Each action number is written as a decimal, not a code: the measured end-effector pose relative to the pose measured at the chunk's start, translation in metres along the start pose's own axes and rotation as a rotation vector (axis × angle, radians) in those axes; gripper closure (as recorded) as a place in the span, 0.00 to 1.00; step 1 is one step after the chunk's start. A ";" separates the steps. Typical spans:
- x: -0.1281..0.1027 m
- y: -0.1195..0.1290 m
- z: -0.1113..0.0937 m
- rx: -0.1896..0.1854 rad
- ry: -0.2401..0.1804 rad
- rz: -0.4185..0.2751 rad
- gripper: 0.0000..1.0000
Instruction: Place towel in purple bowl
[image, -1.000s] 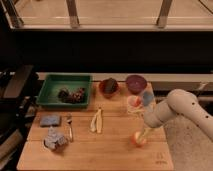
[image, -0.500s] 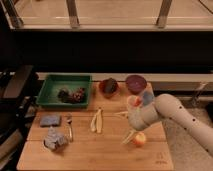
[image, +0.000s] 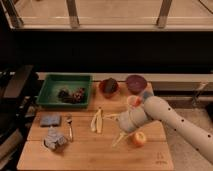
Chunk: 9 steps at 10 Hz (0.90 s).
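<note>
One wooden surface (image: 90, 152) carries everything here, and it stops short of the left and right edges of the scene. The white arm (image: 172, 120) reaches in over it from the right. Over the last second it has swung left, away from the round orange fruit (image: 139, 138) at the near right, which now lies uncovered. The gripper (image: 114, 128) at its end hangs above the middle of the surface, between the fruit and the banana (image: 96, 121). It is wide open and holds nothing.

A green tray (image: 47, 97) sits at the far left with some dark items in it. To its right along the far edge come a red-orange bowl (image: 109, 86) and then the purple bowl (image: 135, 82), with a small pale cup (image: 134, 101) just in front.

The towel (image: 55, 141) lies in a lump at the near left, untouched and well apart from the gripper. A flat blue pad (image: 50, 120) lies just beyond it and a fork (image: 70, 127) to its right.

The leftward sweep reads as the approach to the towel. The pick-up is not yet begun, and the carry back to the far right lies ahead.
</note>
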 end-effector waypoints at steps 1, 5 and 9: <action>-0.001 0.000 0.001 -0.001 0.000 -0.002 0.20; 0.002 0.001 0.017 -0.027 -0.098 0.013 0.20; -0.005 0.007 0.095 -0.108 -0.243 0.012 0.20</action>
